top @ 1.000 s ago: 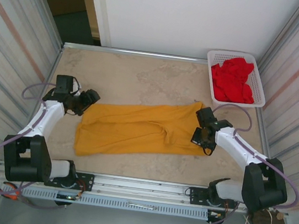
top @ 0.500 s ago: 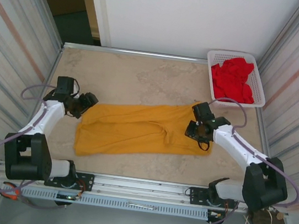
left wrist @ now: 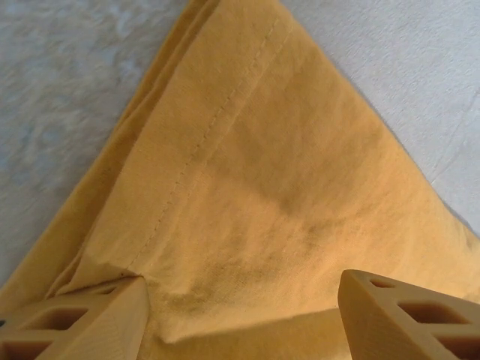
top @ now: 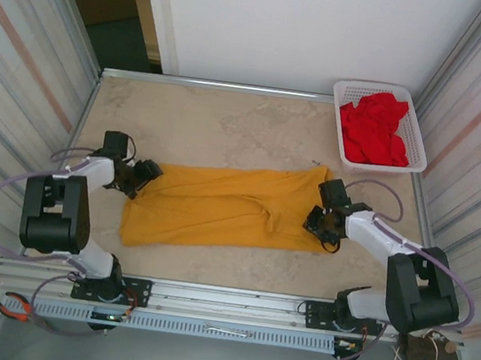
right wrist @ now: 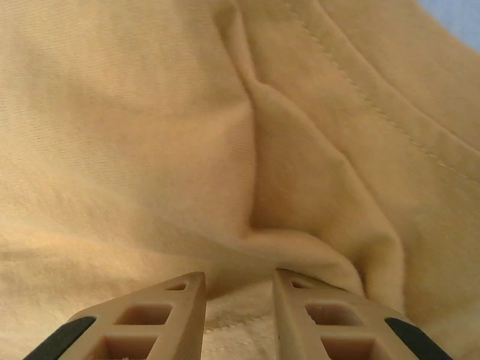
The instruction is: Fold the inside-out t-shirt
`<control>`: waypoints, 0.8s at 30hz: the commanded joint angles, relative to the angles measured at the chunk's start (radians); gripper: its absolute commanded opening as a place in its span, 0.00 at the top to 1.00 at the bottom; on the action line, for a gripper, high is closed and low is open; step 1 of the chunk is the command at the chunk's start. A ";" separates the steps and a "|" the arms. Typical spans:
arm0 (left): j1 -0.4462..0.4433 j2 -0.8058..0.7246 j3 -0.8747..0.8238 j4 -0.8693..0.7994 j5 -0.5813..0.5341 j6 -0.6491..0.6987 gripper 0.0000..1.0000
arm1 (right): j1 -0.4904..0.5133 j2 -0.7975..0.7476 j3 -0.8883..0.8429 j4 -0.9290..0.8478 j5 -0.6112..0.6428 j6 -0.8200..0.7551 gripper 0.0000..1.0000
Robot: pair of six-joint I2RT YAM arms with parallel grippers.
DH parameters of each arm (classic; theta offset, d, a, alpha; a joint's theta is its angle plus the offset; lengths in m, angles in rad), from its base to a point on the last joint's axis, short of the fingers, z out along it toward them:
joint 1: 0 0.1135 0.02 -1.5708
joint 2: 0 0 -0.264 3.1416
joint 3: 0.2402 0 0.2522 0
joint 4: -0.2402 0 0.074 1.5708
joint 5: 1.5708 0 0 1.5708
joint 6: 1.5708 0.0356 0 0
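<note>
Top view: inside-out t-shirt (top: pixel 218 208) on the table (top: pixel 230 125), long axis left–right, right end slightly farther, between left gripper (top: pixel 144 175) and right gripper (top: pixel 317 222); left wrist: jaws wide open astride a hemmed corner; closing may miss a layer; right wrist: jaws nearly closed about a cloth ridge; grip uncertain, may slip.

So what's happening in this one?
Two arms are working on a mustard t-shirt lying stretched out across the table. The left tool sits open over the shirt's far-left corner, fingers straddling the cloth. The right tool is at the shirt's right end, partly open around a fold. Red garments sit in a white basket.
</note>
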 commanded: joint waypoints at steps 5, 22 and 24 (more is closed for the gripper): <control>-0.005 0.119 0.083 0.009 -0.043 0.100 0.31 | 0.012 -0.244 -0.146 -0.175 0.090 0.216 0.69; -0.341 -0.150 0.234 -0.008 0.022 -0.021 0.29 | -0.349 -0.187 0.202 -0.200 -0.172 -0.226 0.28; -0.444 -0.119 0.256 0.035 0.015 -0.062 0.29 | -0.384 -0.123 0.190 -0.148 -0.219 -0.252 0.26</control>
